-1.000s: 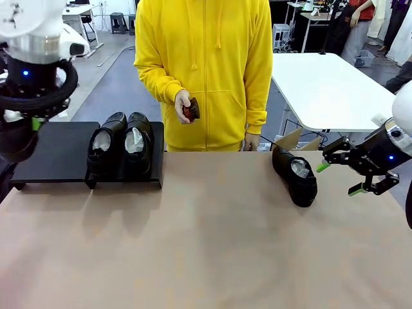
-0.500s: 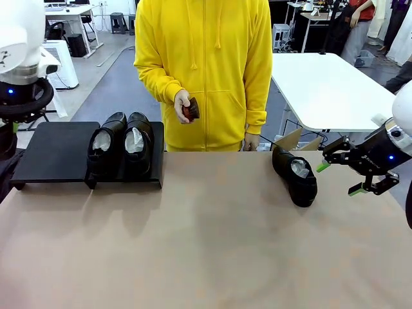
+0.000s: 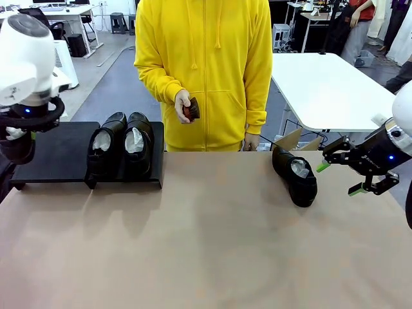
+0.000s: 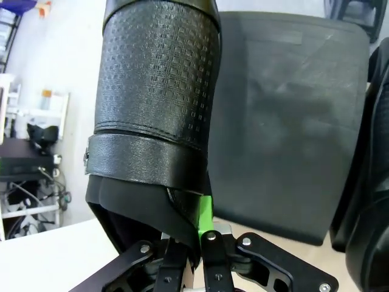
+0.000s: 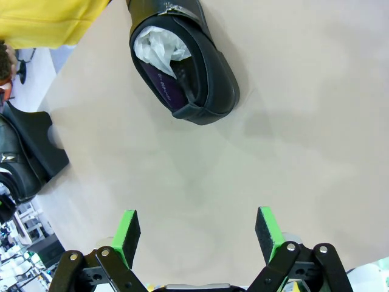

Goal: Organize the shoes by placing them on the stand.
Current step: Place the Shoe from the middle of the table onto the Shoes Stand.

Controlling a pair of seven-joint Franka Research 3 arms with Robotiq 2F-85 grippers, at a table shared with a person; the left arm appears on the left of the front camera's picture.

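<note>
The left gripper [image 4: 197, 222] is clamped on a glossy black leather dress shoe with an embossed upper [image 4: 158, 91]. One green-padded finger [image 4: 205, 210] presses against the rim of the shoe's opening. The shoe's long axis runs straight on from the fingers, with the strap near them and the toe end pointing away from the wrist. Behind it lies the low flat matte-black rectangular stand [image 4: 292, 121]. In the front view the stand [image 3: 58, 151] sits at the far left of the tan tabletop [image 3: 206, 244]. On its right half two more paper-stuffed shoes stand side by side, the left shoe [image 3: 103, 161] just beside the right shoe [image 3: 140, 158], long axes parallel, heels toward the robot and toes toward the person in a yellow hooded top [image 3: 206, 64], who holds a small reddish-brown brush [image 3: 190, 111]. A fourth black dress shoe [image 3: 302, 190] rests on the table at the right, stuffed with crumpled white paper [image 5: 159, 47]. It lies aslant, toe to the far left and heel to the near right. The right gripper [image 3: 338, 179] hovers just right of it, fingers spread wide and holding nothing. In the right wrist view this shoe [image 5: 216, 79] lies beyond the fingertips of the right gripper [image 5: 196, 228], apart from them, with the heel end nearest.
</note>
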